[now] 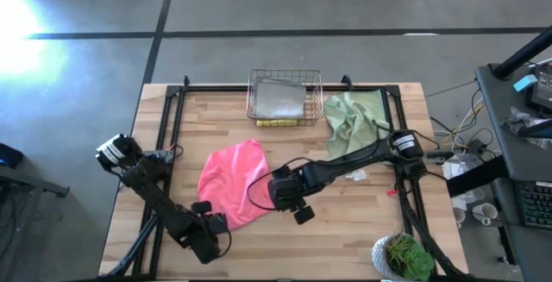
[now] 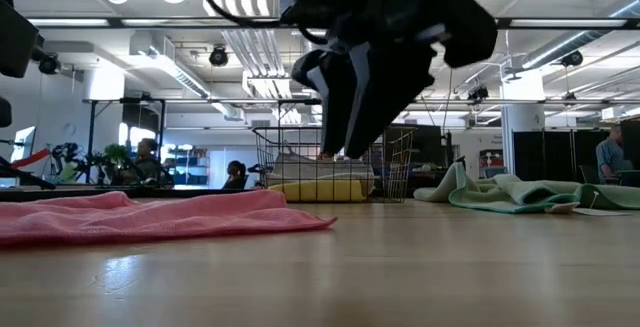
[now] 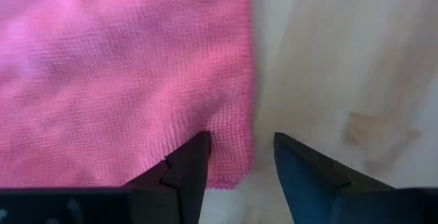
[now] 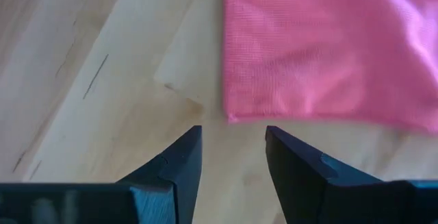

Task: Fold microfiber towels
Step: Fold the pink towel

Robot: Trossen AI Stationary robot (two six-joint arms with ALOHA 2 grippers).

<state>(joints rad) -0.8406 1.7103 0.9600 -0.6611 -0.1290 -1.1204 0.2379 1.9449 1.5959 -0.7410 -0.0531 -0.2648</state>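
A hot pink towel [image 1: 231, 181] lies spread on the table's middle left, and shows flat in the low view [image 2: 150, 217]. My left gripper [image 1: 216, 223] is open at the towel's near left corner [image 3: 233, 172]. One finger [image 3: 195, 159] is over the cloth, the other [image 3: 301, 166] over bare wood. My right gripper [image 1: 289, 197] is open, pointing down just off another towel corner [image 4: 231, 114], with both fingers over bare wood. It hangs clear of the table in the low view [image 2: 345, 147]. A pale sage green towel [image 1: 354, 122] lies crumpled at the far right. My left gripper has one finger [image 3: 198, 148] over the pink towel's side edge [image 3: 243, 142] near its corner, coming from above. I cannot tell whether it touches the cloth.
A copper wire basket [image 1: 285, 97] stands at the far middle with a grey towel [image 1: 278, 99] in it and a yellow one [image 1: 278, 122] under its near side. A potted plant [image 1: 405, 256] stands at the near right corner. Black frame rails [image 1: 172, 118] run along the table's sides.
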